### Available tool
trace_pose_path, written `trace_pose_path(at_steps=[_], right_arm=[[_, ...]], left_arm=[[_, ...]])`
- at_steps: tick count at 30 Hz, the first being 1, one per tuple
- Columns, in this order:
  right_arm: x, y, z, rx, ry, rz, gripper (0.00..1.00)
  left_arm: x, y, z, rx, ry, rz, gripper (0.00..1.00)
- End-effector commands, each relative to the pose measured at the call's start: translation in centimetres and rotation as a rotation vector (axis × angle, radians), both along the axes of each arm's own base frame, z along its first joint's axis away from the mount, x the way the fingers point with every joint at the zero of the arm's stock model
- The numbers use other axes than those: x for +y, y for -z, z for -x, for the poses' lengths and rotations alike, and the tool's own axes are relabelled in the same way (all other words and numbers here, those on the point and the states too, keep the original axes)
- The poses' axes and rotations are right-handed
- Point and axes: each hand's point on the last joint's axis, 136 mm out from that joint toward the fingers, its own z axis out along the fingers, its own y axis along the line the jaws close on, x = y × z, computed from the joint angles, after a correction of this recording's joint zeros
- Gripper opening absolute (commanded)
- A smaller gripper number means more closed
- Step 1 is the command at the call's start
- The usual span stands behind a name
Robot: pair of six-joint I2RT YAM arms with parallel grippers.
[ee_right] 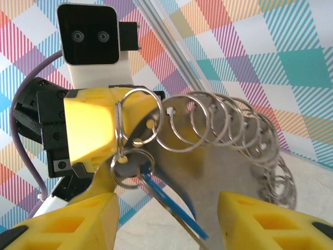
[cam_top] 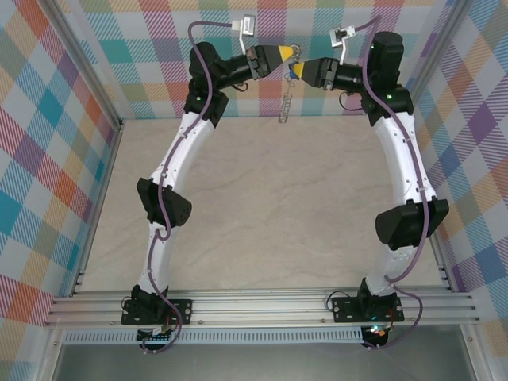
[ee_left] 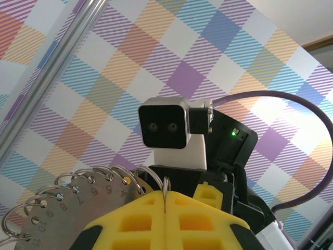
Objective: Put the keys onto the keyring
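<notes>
Right gripper (ee_right: 167, 221) up close has its yellow fingers (ee_right: 78, 224) about half spread, gripping nothing, with the little blue key (ee_right: 174, 204) dangling between them. Left gripper (ee_left: 165, 200) is clamped tight on the keyring (ee_right: 268, 156), held up high by the far checked wall (cam_top: 159, 48).

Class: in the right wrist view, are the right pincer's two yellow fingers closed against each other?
No: the right pincer has its yellow fingers well apart, with the blue key hanging in the gap between them.
</notes>
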Motion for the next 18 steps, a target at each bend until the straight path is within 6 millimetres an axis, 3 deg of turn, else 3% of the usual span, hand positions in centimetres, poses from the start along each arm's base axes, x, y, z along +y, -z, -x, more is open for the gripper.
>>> trace_pose_path(at_steps=[1,9,18], right_arm=[[0.9,-0.6,0.7,-0.03,-0.052,0.002,0.52],[1.2,0.0,0.9,-0.014,-0.078,0.012,0.41],[1.3,0.4,1.0,-0.002,-0.088,0.016,0.21]], left_arm=[[1.1,-2.7,1.2,-0.094,-0.011,0.053,0.0],[1.1,-2.7,0.9,-0.096,-0.024,0.059,0.0],[1.3,-2.6,0.5,-0.095,-0.035,0.063,0.0]])
